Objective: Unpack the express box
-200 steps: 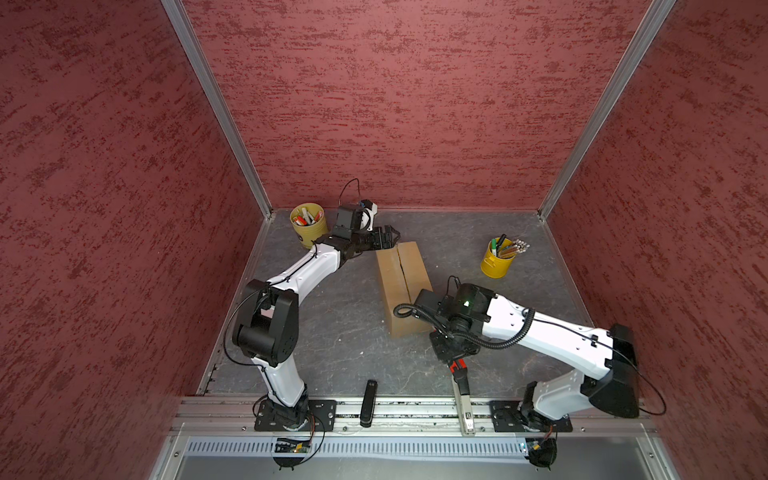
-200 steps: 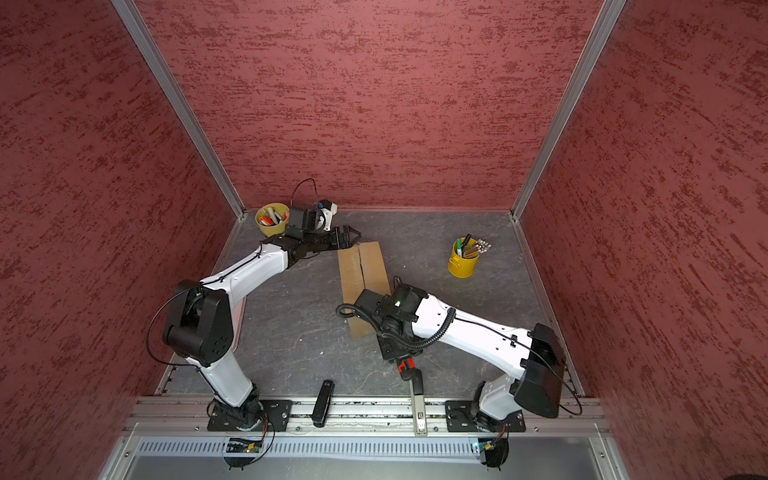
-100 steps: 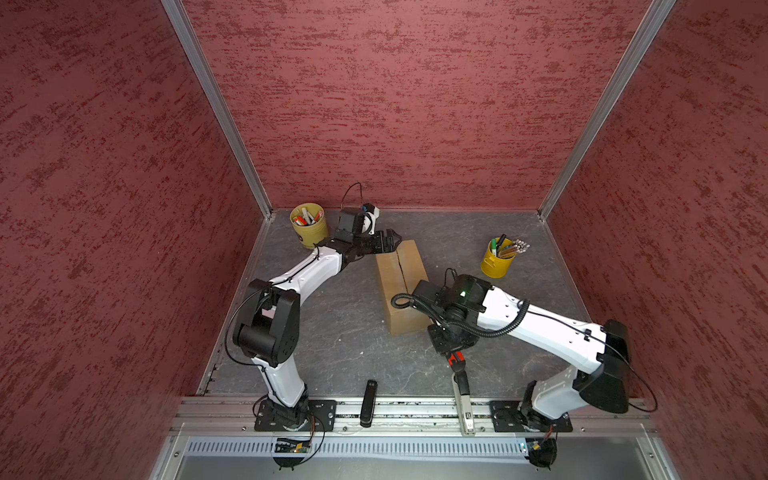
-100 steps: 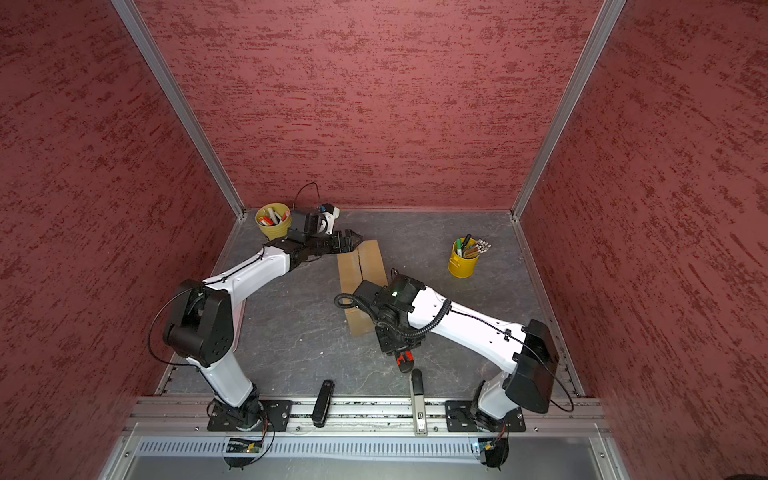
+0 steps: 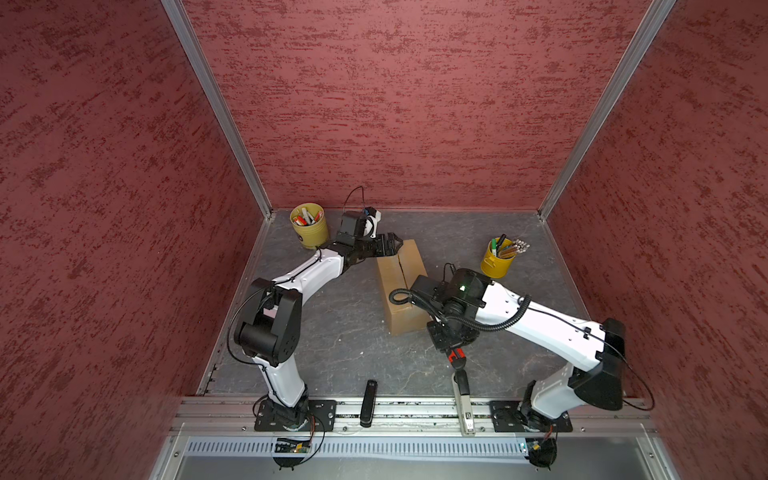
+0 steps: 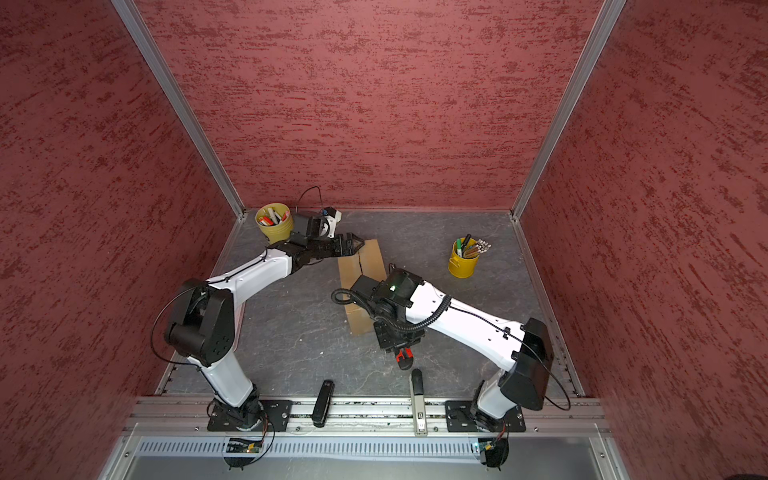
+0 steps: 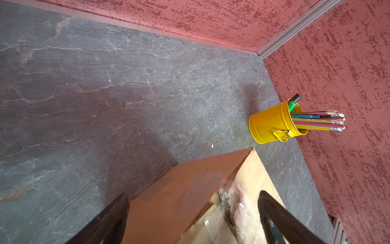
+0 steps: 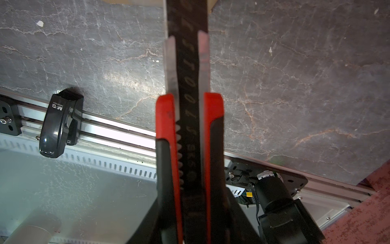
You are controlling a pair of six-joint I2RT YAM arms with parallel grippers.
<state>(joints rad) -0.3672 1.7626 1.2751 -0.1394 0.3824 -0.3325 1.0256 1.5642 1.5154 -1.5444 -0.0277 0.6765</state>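
Observation:
The express box (image 5: pixel 399 286) (image 6: pixel 360 266) is a brown oblong carton lying mid-table, with its top seam running lengthwise. My left gripper (image 5: pixel 392 243) (image 6: pixel 357 245) (image 7: pixel 190 213) hovers open at the box's far end. In the left wrist view one finger (image 7: pixel 109 219) stands beside the far face of the box (image 7: pixel 175 190) and the other over the taped top. My right gripper (image 5: pixel 451 338) (image 6: pixel 399 340) (image 8: pixel 190 224) is shut on a red-and-black utility knife (image 5: pixel 456 356) (image 6: pixel 404 357) (image 8: pixel 187 109) just off the box's near right corner.
Yellow pen cups stand at the back left (image 5: pixel 309 226) (image 6: pixel 274 222) and at the right (image 5: pixel 498 261) (image 6: pixel 463 261) (image 7: pixel 274 124). A black stapler (image 5: pixel 368 403) (image 6: pixel 323 402) (image 8: pixel 60 126) and a grey oblong tool (image 5: pixel 463 401) (image 6: pixel 419 401) lie at the front rail. Red walls enclose the table.
My right arm has drawn back from the front rail toward the box with the knife. The left gripper has edged down over the box's far end.

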